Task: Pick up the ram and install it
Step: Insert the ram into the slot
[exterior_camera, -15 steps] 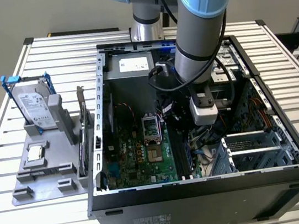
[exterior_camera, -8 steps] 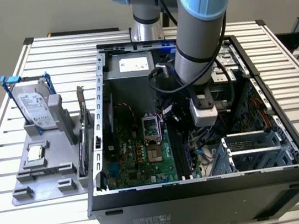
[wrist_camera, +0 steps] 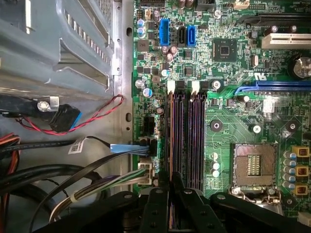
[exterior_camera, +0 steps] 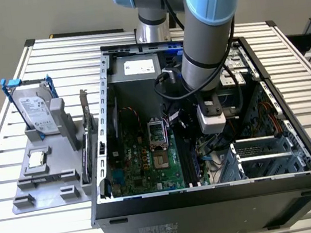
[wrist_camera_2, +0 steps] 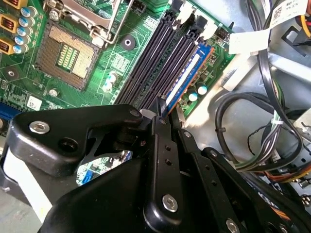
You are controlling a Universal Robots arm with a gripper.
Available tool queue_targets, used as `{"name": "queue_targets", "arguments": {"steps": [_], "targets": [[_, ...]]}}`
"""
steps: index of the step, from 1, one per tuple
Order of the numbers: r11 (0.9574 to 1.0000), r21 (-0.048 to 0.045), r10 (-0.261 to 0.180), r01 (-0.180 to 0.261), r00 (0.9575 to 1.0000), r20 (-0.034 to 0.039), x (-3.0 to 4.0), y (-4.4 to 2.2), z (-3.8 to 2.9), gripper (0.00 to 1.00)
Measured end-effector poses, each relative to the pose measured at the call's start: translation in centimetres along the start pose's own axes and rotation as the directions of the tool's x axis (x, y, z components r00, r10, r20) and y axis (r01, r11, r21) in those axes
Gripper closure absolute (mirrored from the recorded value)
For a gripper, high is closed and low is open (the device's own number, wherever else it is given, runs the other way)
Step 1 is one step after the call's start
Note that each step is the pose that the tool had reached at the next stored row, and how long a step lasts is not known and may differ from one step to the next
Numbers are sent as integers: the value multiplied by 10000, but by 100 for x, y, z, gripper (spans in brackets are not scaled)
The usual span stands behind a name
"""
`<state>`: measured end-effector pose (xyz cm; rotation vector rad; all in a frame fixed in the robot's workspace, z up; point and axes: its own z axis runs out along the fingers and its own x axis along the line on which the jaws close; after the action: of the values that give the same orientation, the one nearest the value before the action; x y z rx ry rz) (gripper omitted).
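Over the memory slots (wrist_camera: 187, 141) on the green board (wrist_camera_2: 121, 63), the claw (wrist_camera_2: 166, 116) is inside the open PC case (exterior_camera: 303, 179), its black fingers (wrist_camera_2: 163, 145) drawn close together on the ram (wrist_camera_2: 187, 75). In the second wrist view the ram is a thin blue-edged strip standing on edge in the slot nearest the board's edge, with the fingertips pinching its near end; whether it is fully seated I cannot tell. In the first wrist view the fingers (wrist_camera: 177, 187) meet at the end of the slots. A bare CPU socket (wrist_camera: 253, 166) lies beside the slots. Outside the case, at the exterior view's left, a grey holder (exterior_camera: 52, 183) on the slatted tabletop (exterior_camera: 20, 228) carries a hard drive (exterior_camera: 33, 110) in a blue frame.
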<state>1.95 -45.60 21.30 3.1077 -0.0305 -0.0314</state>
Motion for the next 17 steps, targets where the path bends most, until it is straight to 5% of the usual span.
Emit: {"name": "queue_targets", "arguments": {"steps": [17], "targets": [[10000, 1, 0, 0, 10000, 1, 0, 0, 5, 100]]}}
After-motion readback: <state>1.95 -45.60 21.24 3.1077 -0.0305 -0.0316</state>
